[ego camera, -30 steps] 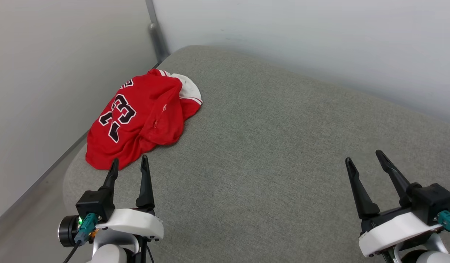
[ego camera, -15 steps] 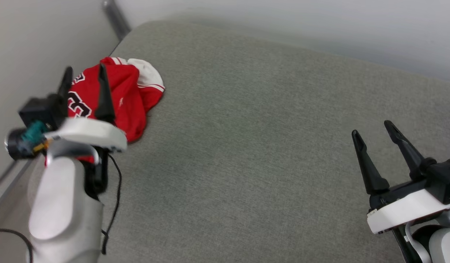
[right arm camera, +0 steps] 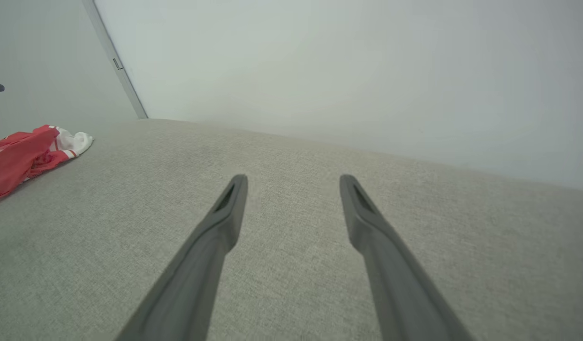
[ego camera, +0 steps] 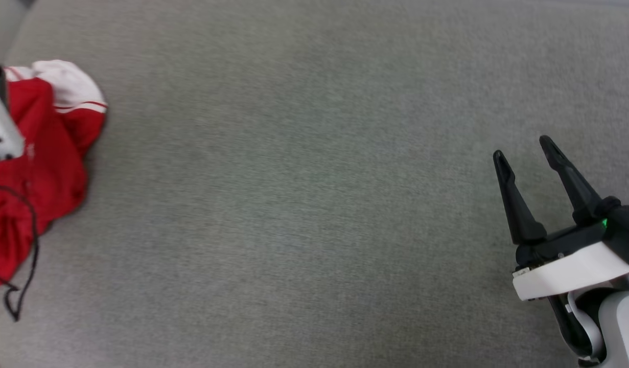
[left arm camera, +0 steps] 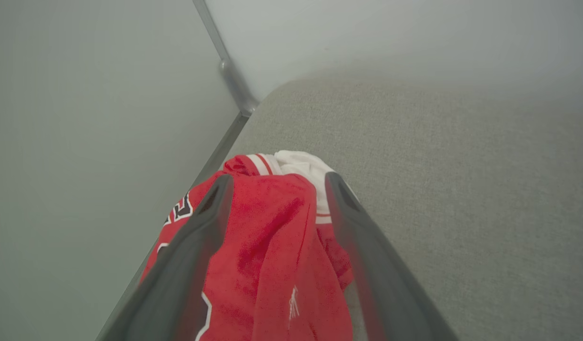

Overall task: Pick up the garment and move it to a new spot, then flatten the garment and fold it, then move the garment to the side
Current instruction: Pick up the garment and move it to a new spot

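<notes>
The right gripper (ego camera: 521, 146) is carrying two long, matte black fingers (ego camera: 516, 209) that are tapering from thick roots to narrow rounded tips. They are rising out of a black angular mounting block (ego camera: 564, 243), where a small green light (ego camera: 604, 223) is glowing. Under the block a smooth white moulded plastic shell (ego camera: 564, 273) is wrapping the wrist, and a pale grey rounded forearm (ego camera: 623, 327) is running below it. Up close, each fingertip (right arm camera: 234, 189) is showing a shallow hollow slot. The left gripper (left arm camera: 278, 182) is wearing the same dark slotted fingers (left arm camera: 196, 246); its white shell (ego camera: 0, 128) is showing two small dark screw holes, and a thin black cable (ego camera: 32, 245) is trailing from it.
</notes>
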Controlling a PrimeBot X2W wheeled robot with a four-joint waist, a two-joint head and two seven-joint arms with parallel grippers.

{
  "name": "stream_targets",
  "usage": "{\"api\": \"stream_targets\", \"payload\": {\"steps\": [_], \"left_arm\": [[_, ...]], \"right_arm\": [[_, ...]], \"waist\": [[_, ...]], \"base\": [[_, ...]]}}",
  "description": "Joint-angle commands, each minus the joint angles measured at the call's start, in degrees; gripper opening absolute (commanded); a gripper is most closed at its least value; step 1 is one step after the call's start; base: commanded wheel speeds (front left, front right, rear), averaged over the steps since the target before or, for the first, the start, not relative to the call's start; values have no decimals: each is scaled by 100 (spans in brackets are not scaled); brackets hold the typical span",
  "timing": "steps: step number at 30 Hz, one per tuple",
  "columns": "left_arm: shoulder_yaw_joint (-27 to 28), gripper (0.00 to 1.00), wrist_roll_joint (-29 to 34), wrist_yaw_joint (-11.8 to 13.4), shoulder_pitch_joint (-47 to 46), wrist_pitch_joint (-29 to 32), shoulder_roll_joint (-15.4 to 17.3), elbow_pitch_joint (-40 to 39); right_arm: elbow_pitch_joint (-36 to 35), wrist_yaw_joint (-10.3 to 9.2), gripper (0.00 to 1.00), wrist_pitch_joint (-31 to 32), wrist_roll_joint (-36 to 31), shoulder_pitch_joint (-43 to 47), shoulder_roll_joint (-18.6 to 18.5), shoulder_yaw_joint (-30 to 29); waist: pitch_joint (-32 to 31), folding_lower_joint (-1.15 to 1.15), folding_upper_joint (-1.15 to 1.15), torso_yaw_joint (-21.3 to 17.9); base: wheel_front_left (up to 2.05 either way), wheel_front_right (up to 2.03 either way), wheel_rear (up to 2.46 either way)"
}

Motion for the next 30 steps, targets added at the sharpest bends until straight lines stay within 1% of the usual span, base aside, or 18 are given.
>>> {"api": "stream_targets", "payload": {"steps": [1,5,8,10,11,15,16,17,18,19,24,30], "left_arm": [[110,100,-125,-22,64,519,204,124],[416,100,-452,88,299,1393,415,299],[658,100,-673,236,598,1871,454,325],[795,100,-761,345,795,1957,448,266],[795,100,-761,345,795,1957,448,266],[1022,100,-972,627,1259,2151,155,244],[1026,94,-1014,666,1335,2217,73,222],[1039,59,-1052,697,1386,2255,15,172],[1056,36,-1059,728,1388,2164,-23,85],[1067,0,-1056,766,1367,2090,-53,14],[1060,0,-831,891,1117,1420,55,-348],[891,0,-538,951,697,524,80,-457]], "right_arm": [[53,-2,100,-78,53,-158,-17,11],[139,-2,100,-185,97,-283,-68,54],[191,-2,100,-226,126,-358,-116,86],[209,-2,100,-242,157,-389,-148,100],[209,-2,100,-242,157,-389,-148,100],[216,-2,100,-231,164,-466,-230,96],[208,-2,100,-220,169,-477,-243,90],[197,-2,100,-202,165,-479,-261,75],[187,-2,100,-189,161,-477,-276,64],[177,-2,100,-188,158,-474,-287,61],[189,-2,100,-132,131,-433,-317,57],[243,-2,100,-109,108,-241,-195,-25]], "waist": [[464,-1,0,-383],[706,-1,0,-476],[828,-1,0,-502],[890,-1,0,-512],[890,-1,0,-512],[969,-1,0,-494],[975,-1,0,-484],[981,-1,0,-470],[984,-1,0,-454],[978,-1,0,-437],[795,-1,0,-338],[286,-1,0,-186]], "base": [[0,0,0],[0,0,0],[0,0,0],[0,0,0],[0,0,0],[0,0,0],[0,0,0],[0,0,0],[0,0,0],[0,0,0],[0,0,0],[0,0,0]]}}
